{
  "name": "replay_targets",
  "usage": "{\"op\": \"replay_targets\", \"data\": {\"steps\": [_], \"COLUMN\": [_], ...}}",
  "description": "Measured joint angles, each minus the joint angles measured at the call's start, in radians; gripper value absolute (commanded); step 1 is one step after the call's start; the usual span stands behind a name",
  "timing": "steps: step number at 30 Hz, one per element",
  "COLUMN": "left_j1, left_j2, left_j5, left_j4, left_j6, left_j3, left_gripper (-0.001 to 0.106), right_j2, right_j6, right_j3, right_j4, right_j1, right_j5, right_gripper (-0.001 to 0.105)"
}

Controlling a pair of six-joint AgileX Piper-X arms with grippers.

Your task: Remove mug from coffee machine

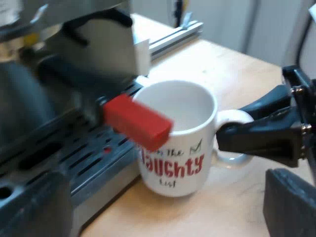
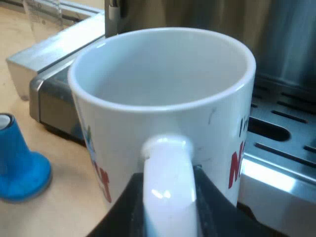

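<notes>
A white mug [image 1: 180, 143] with red lettering stands upright at the edge of the espresso machine's drip tray [image 1: 94, 153], over the wooden table. It looks empty. My right gripper [image 1: 229, 127] is shut on the mug's handle [image 1: 236, 118]. In the right wrist view its black fingers [image 2: 212, 207] clamp the white handle [image 2: 165, 192] from both sides, with the mug [image 2: 163, 94] just ahead of my right gripper [image 2: 168, 215]. My left gripper [image 1: 163, 202] is open, its dark fingers [image 1: 291, 200] wide apart on the near side of the mug, holding nothing.
The holder's red handle end [image 1: 137, 122] juts from the machine's front over the mug's rim. A blue tamper [image 2: 19, 165] stands on the table beside the mug. A measuring glass [image 2: 44, 15] is farther off by a metal rail. The drip tray grille [image 2: 281, 128] lies behind the mug.
</notes>
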Motion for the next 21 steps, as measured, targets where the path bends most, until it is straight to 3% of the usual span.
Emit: {"op": "replay_targets", "data": {"steps": [12, 17, 21], "left_j1": [-0.135, -0.142, -0.142], "left_j2": [0.0, 0.0, 0.0], "left_j5": [0.045, 0.089, 0.092], "left_j4": [-0.002, -0.002, -0.002], "left_j6": [0.0, -0.006, -0.047], "left_j3": [-0.008, -0.008, -0.008], "left_gripper": [0.08, 0.08, 0.08], "right_j2": [-0.269, -0.372, -0.439], "right_j6": [0.037, 0.103, 0.112], "right_j3": [0.0, 0.0, 0.0], "right_j4": [0.249, 0.369, 0.449], "right_j1": [0.076, 0.086, 0.086], "right_j5": [0.12, 0.169, 0.232], "right_gripper": [0.0, 0.0, 0.0]}}
